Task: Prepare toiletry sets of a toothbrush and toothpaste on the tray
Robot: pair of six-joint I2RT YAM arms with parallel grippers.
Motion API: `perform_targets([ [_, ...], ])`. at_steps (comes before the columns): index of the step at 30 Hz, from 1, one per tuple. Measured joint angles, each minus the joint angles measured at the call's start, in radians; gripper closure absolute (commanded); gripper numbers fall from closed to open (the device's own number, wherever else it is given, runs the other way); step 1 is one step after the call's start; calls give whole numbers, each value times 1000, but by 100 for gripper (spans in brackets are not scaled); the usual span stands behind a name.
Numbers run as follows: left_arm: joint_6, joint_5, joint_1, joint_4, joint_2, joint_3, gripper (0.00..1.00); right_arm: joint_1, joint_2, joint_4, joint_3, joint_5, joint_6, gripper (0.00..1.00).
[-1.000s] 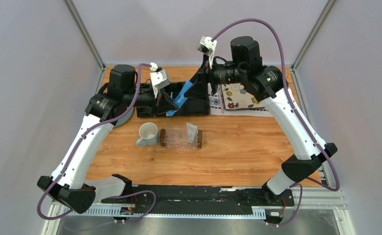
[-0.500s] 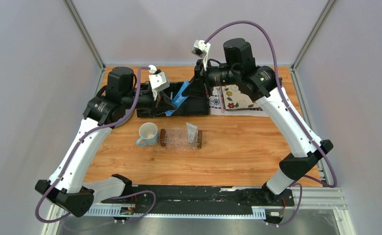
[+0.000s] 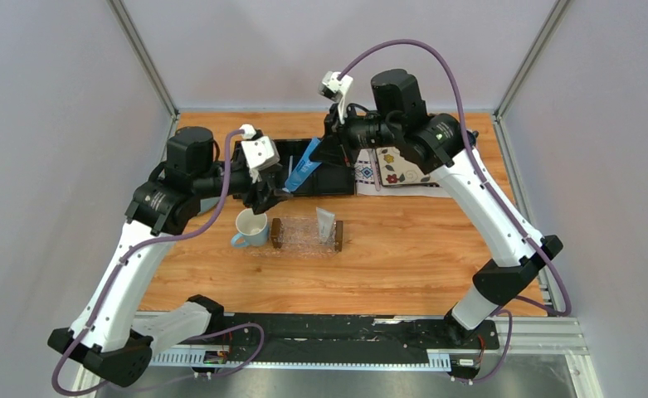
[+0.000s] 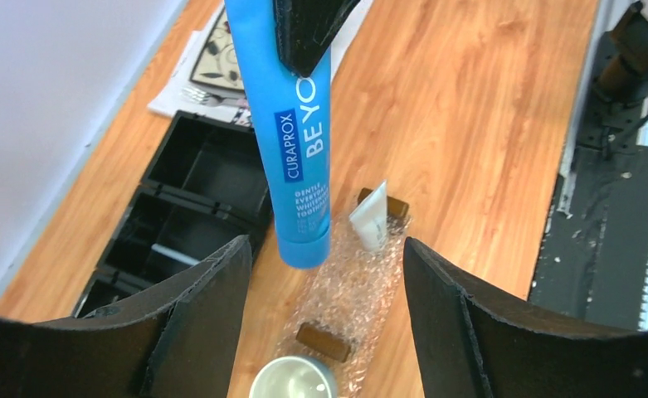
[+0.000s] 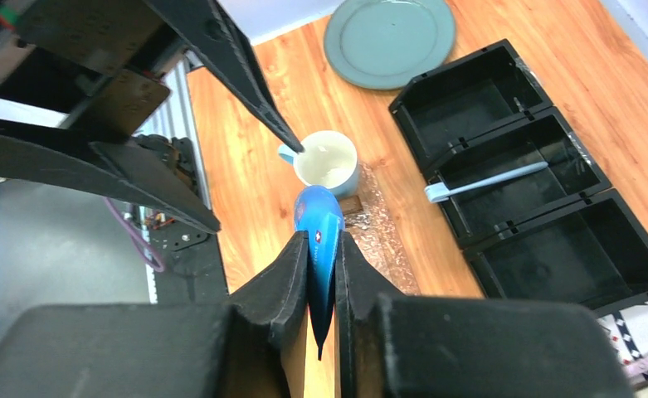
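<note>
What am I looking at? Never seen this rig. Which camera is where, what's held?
A left arm and a right arm, bolted at the near edge of a table, each with a two-finger gripper. The wide picture is from a fixed camera above and behind them; the other two are from a camera on each wrist, showing its own black fingers. The right gripper is shut on a blue toothpaste tube. The left gripper is open and empty. Lying there: a clear tray with a small white tube on it, a mug beside it, a black organizer with the toothbrush in its middle compartment, and a grey-green plate.
</note>
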Motion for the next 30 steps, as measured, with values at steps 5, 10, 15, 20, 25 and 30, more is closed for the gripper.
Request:
perform_targets([
  [5, 32, -76, 21, -6, -95, -58, 25, 55, 17, -5, -4, 90, -30, 100],
  [10, 48, -137, 64, -15, -175, -104, 25, 112, 31, -13, -40, 171, -58, 100],
  [15, 63, -141, 169, -20, -239, -156, 25, 165, 55, -18, -85, 250, -91, 100],
  [20, 73, -106, 299, -21, -274, -208, 25, 206, 90, -16, -109, 322, -125, 100],
  [25, 72, -24, 441, -20, -283, -253, 25, 239, 124, -17, -116, 381, -163, 100],
  [30, 66, 69, 573, -8, -275, -286, 25, 254, 146, -19, -130, 415, -199, 100],
])
